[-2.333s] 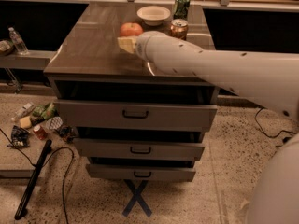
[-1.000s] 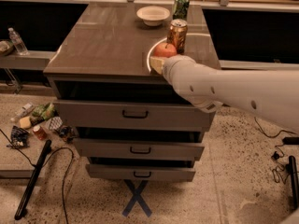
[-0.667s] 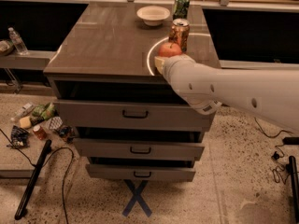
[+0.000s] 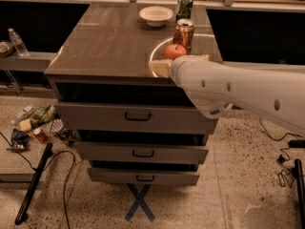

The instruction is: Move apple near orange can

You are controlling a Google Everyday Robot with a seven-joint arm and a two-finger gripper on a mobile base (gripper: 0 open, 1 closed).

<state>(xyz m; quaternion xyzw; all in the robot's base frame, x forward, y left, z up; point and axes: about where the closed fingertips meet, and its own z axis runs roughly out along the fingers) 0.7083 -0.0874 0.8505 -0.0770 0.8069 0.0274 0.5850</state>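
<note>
Found pincer [image 4: 180, 63] at bench [image 4: 105, 46] front-right edge, by apple [image 4: 174, 51] just beside orange can [image 4: 184, 31]; its jaws were open.

Looks like a robot test lab dressed as an office break area. Shows it by the blue tape cross [image 4: 139, 204] stuck on the speckled floor [image 4: 238, 194] in front of the drawers [image 4: 138, 117], by loose cables [image 4: 64, 185] lying across that floor, and by snack packets [image 4: 39, 127] heaped at the left. Adds a staged spread on the brown counter [image 4: 105, 42]: bowl [image 4: 156, 15], green can [image 4: 184, 5], orange can [image 4: 184, 32], apple [image 4: 174, 51]. Puts the gripper [image 4: 181, 62] of a white robot arm [image 4: 248, 92] at the counter's front right edge, right by the apple.
</note>
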